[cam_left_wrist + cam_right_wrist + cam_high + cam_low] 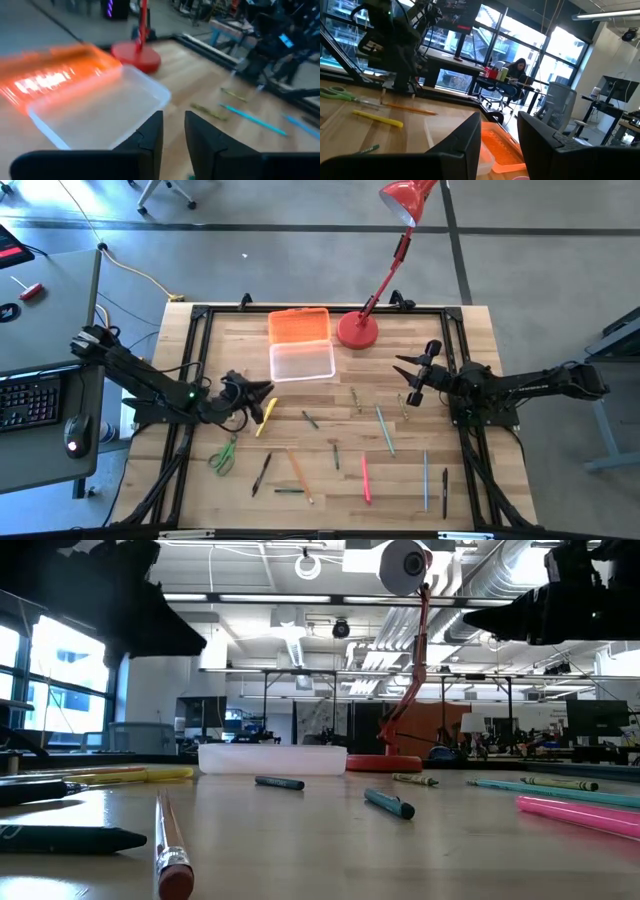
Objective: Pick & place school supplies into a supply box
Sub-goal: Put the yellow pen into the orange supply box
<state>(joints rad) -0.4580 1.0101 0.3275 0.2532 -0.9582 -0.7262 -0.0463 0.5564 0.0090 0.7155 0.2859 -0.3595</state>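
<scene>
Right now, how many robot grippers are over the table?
2. The left gripper is by the yellow marker, at the table's left. The right gripper is at the right, near the red lamp. None looks hidden.

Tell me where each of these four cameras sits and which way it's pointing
High view: overhead, straight down on the table; left pincer and right pincer both show.
Low view: at tabletop height, level across pens toward the supply box; dark arm parts overhead.
Left wrist view: behind the left pincer, facing the supply box and red lamp.
Right wrist view: behind the right pincer, facing the yellow marker and green scissors.
All four show the supply box.
</scene>
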